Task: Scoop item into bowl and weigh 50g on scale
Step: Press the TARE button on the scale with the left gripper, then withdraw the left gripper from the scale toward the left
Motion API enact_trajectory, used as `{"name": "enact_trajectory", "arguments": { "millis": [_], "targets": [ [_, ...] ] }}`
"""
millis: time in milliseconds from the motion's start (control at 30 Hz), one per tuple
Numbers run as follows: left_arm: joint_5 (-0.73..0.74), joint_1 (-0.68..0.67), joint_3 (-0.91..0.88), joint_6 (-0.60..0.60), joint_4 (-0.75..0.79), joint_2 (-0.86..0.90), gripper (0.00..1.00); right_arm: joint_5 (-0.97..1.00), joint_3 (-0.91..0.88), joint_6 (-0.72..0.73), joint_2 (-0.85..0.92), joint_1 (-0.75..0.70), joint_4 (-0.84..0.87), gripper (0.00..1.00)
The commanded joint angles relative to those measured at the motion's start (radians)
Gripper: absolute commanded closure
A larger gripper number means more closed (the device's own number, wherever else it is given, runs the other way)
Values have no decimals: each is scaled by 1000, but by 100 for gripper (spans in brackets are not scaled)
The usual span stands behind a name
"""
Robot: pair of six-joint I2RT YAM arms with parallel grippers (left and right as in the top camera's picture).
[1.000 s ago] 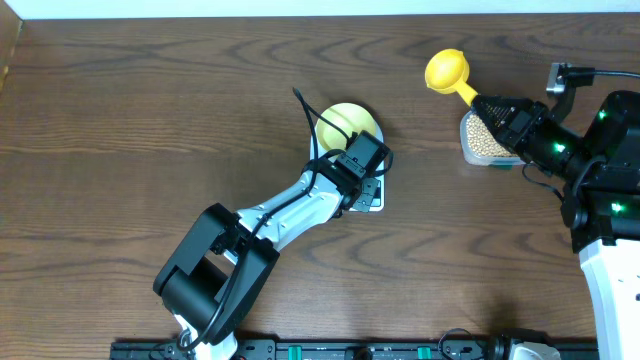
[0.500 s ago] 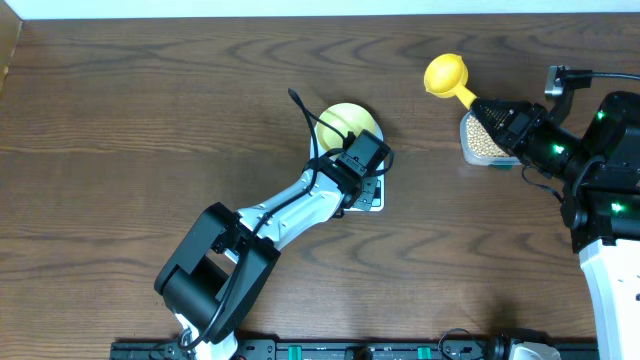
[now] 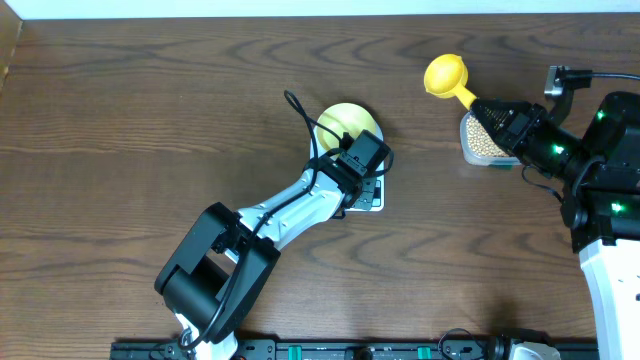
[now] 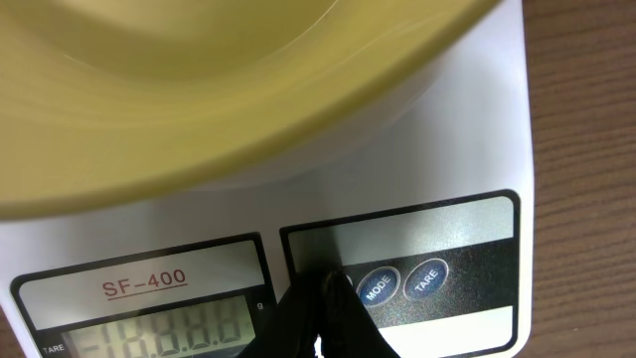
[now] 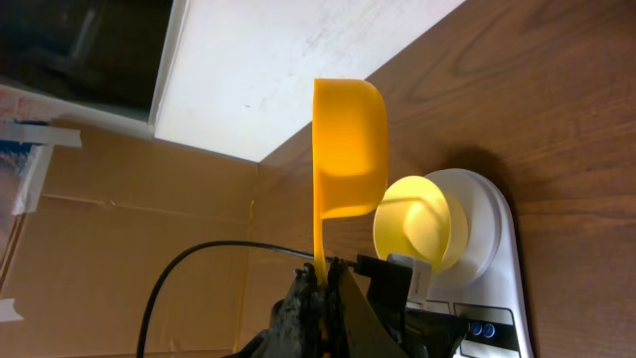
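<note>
- Left hand (image 4: 320,303), clenched, presses the scale (image 4: 467,149) buttons; display (image 4: 149,330) seemingly all eights, likely just waking.
- Right hand (image 5: 323,298) grasps scoop (image 5: 348,139), barely shifted; scooping pending.

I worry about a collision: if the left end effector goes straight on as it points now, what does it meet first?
The left end effector, shut, would meet the scale, at its button panel left of the MODE button. It may be touching; depth is unclear.

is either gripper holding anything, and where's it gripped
The right gripper holds the yellow scoop by its handle. The left gripper is shut and holds nothing.
</note>
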Motion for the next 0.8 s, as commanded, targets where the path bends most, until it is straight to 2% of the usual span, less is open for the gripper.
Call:
{"name": "enact_trajectory", "arguments": {
  "millis": [0, 267, 333, 433, 600, 767],
  "targets": [
    [-11, 12, -95, -9, -54, 163, 93, 7, 14, -23, -4, 3, 0, 99],
    [23, 31, -80, -5, -54, 183, 93, 6, 14, -23, -4, 3, -5, 99],
    [45, 29, -68, 37, -55, 154, 93, 6, 14, -23, -4, 3, -8, 99],
    [45, 27, -64, 45, -58, 64, 93, 6, 14, -23, -4, 3, -8, 99],
    [51, 27, -64, 44, -79, -204, 93, 7, 14, -23, -4, 3, -8, 99],
    [200, 27, -64, 45, -102, -452, 93, 6, 14, -23, -4, 3, -8, 99]
  ]
}}
